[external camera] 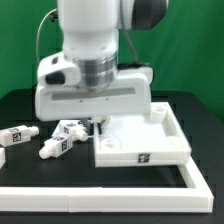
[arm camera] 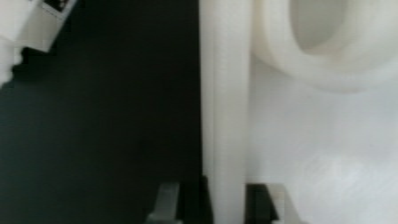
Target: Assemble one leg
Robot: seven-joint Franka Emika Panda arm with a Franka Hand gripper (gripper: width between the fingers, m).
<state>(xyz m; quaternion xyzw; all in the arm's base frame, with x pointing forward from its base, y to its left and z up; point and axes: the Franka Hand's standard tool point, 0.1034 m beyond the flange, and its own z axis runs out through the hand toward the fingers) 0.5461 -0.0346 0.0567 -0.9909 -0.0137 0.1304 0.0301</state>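
Note:
Three white legs with black-and-white tags lie loose on the black table at the exterior view's left: one (external camera: 15,135), one (external camera: 52,146) and one (external camera: 70,128). The large white square panel (external camera: 150,138) with raised rim is held up off the table to their right. My gripper (external camera: 97,124) is at the panel's left rim. In the wrist view the rim wall (arm camera: 221,120) runs between my fingertips (arm camera: 178,205), one on each side and close against it; my gripper (arm camera: 221,205) looks shut on it. A round socket (arm camera: 329,50) shows on the panel's face.
A white rail (external camera: 100,190) runs along the table's front and up the exterior view's right side. A white part (arm camera: 15,45) shows at the wrist view's edge. The arm's body hides the table behind the panel.

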